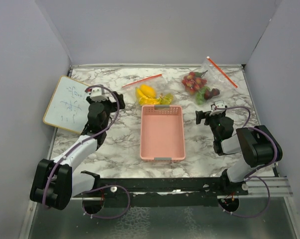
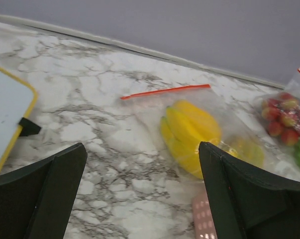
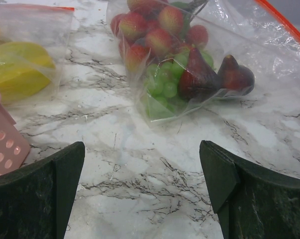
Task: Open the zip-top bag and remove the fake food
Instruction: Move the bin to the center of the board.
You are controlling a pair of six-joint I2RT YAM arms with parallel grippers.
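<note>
Clear plastic film veils all of the fake food [image 1: 149, 93]. Glossy yellow banana and lemon shapes [image 2: 189, 130] lie inside one transparent zip-top bag with a red closure strip [image 2: 150, 107], just beyond the far short end of the pink slotted plastic basket [image 1: 162, 132]; their outlines blur where the film creases. A second transparent red-stripped bag [image 3: 269, 55], to the right and apart from the first, holds red strawberries [image 3: 152, 37], a green grape cluster [image 3: 164, 82] and dark purple pointed pieces [image 3: 209, 74], heaped against one another. Whether either closure strip is sealed cannot be made out. The left wrist view cuts the second bag off at its right edge and shows only a corner of the basket; the right wrist view cuts the yellow-filled bag off at its left edge. A yellow-framed whiteboard [image 1: 65, 104] lies at the left of the white-and-grey marbled bench [image 1: 120, 149], its writing illegible. Left end effector [image 2: 142, 169] and right end effector [image 3: 142, 167] are both spread wide, holding nothing, each facing its nearer bag without touching it.
</note>
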